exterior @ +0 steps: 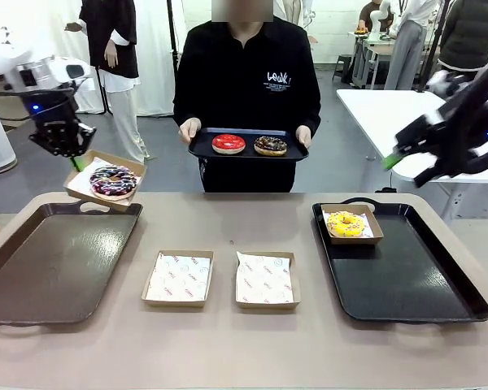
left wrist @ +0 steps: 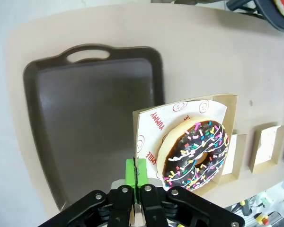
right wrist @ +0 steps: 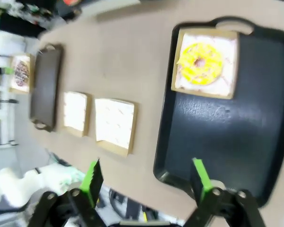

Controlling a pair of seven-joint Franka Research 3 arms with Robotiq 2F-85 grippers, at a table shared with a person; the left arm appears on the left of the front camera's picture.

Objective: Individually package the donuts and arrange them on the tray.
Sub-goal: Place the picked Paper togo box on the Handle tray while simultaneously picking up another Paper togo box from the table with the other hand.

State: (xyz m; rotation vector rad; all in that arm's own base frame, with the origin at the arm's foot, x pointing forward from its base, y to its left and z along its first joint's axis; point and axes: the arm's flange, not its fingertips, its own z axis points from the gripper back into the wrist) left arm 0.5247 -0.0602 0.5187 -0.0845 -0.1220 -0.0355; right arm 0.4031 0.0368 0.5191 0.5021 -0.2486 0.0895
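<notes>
Front view: at the upper left of the frame, the left gripper [exterior: 75,159] is clamped on the edge of a paper-lined cardboard box [exterior: 88,180], its green pads pressed together on the rim. The purple donut [exterior: 113,181] with pale drizzle lies in that box, which tilts over the far right corner of the brown tray [exterior: 49,268]. In the left wrist view the pads [left wrist: 131,171] meet on the box's [left wrist: 146,123] near edge, and the donut [left wrist: 196,153] sits just right of them.

At the right edge the right gripper [exterior: 407,166] hovers with its fingers wide apart, holding nothing; the right wrist view has it [right wrist: 146,182] above the near rim of the black tray [right wrist: 217,142]. The yellow donut [exterior: 346,223] rests in its own box at that tray's [exterior: 423,284] far left corner.

Two paper-lined boxes [exterior: 177,278] [exterior: 265,279] lie side by side at the table's centre. Top centre, a person holds a small tray [exterior: 203,153] carrying the red donut [exterior: 228,143] and the chocolate donut [exterior: 270,145].
</notes>
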